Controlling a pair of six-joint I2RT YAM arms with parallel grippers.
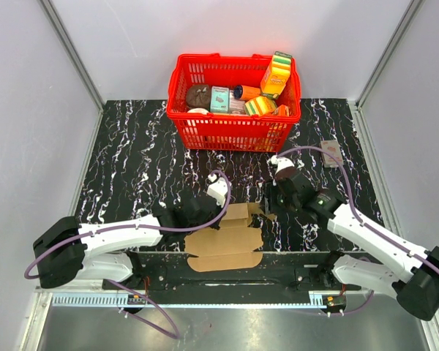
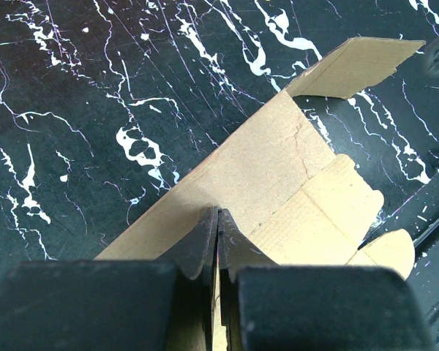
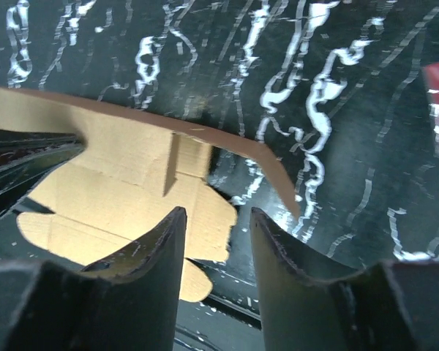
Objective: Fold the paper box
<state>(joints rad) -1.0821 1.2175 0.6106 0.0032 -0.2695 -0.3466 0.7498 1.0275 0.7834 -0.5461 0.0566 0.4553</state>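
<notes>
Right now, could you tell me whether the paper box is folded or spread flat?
Partly folded: one panel of the paper box stands raised in the shut left gripper; the rest lies mostly flat.

The brown corrugated paper box (image 1: 225,243) is laid mostly flat, one wall raised, before the red basket (image 1: 230,134).

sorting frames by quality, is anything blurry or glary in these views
Top external: evenly lit and sharp, the paper box reads clearly. Left wrist: cardboard sharp, the left gripper soft up close. Right wrist: the right gripper dark, the table looks smeared.
</notes>
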